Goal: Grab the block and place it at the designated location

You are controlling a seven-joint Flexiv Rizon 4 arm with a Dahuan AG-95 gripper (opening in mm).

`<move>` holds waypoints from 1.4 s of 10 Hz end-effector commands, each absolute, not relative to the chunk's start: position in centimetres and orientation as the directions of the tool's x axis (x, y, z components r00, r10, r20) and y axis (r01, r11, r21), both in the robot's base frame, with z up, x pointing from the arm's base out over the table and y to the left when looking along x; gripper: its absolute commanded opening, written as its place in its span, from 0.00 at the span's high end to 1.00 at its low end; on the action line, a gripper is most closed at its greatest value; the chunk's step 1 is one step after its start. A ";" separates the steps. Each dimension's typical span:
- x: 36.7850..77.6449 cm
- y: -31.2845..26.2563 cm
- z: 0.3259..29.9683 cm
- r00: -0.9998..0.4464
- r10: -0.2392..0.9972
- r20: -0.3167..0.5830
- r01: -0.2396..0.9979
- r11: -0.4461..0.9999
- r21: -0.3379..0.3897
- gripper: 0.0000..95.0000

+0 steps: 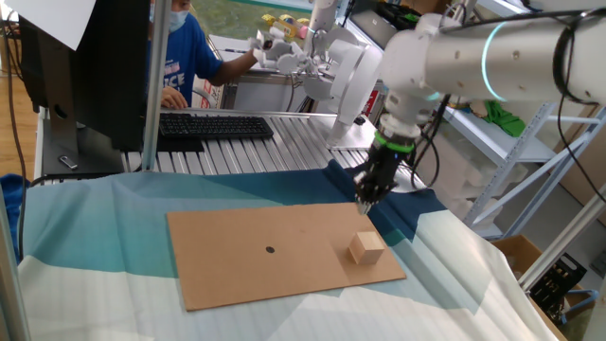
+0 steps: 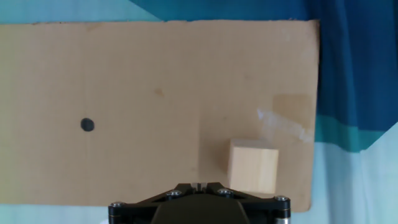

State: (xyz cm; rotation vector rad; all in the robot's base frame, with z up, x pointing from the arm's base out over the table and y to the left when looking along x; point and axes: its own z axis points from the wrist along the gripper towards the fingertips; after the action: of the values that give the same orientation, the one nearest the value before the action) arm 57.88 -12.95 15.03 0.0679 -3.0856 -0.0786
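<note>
**Wooden cube sits free on the cardboard, gripper raised above it**

In the fixed view, a person in a blue shirt [image 1: 185, 52] stands at the far left behind a black keyboard [image 1: 213, 125] that lies on a ribbed metal surface. In front of them, a blue and pale teal cloth [image 1: 85, 246] covers the table. On the cloth lies a flat brown rectangular cardboard sheet [image 1: 275, 254]. Near the sheet's middle is the designated location, a tiny dark round dot [image 1: 270, 250]. Well to the right of the dot, close to the sheet's right edge, rests the small plain light-tan wooden cube [image 1: 365, 248], flat on the cardboard and touching nothing else. Above and a little behind the cube hangs the white robot arm's dark two-finger gripper [image 1: 365, 201], pointing down, clear of both cube and sheet. It holds nothing; how far its fingers are spread cannot be told from this view.

In the hand view, the dot [image 2: 87, 125] lies on the left part of the sheet [image 2: 161, 74], and the cube [image 2: 253, 165] sits lower right, near the sheet's corner. Only the dark gripper body shows at the bottom edge; its fingertips are not visible, so the opening cannot be judged here either.
</note>
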 end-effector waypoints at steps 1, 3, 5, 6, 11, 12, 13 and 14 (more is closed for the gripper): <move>57.2 -13.1 14.5 -0.998 -0.051 0.044 -0.048 0.996 0.070 1.00; 57.3 -13.2 15.2 -0.997 -0.062 0.051 -0.059 0.997 0.054 1.00; 57.3 -13.2 15.2 -0.997 -0.062 0.051 -0.060 0.997 0.041 1.00; 57.3 -13.2 15.2 -0.997 -0.061 0.051 -0.059 0.998 0.034 1.00; 57.3 -13.2 14.9 -0.997 -0.046 0.066 -0.041 0.996 0.081 1.00; 57.3 -13.2 14.9 -0.996 -0.043 0.073 -0.037 0.996 0.081 1.00; 57.3 -13.2 14.9 -0.997 -0.039 0.074 -0.033 0.996 0.081 1.00; 57.3 -13.2 14.9 -0.996 -0.040 0.075 -0.034 0.996 0.081 1.00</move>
State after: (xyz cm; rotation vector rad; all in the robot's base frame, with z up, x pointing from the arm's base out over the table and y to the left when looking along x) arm 57.25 -13.18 14.94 0.0614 -3.0645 -0.1187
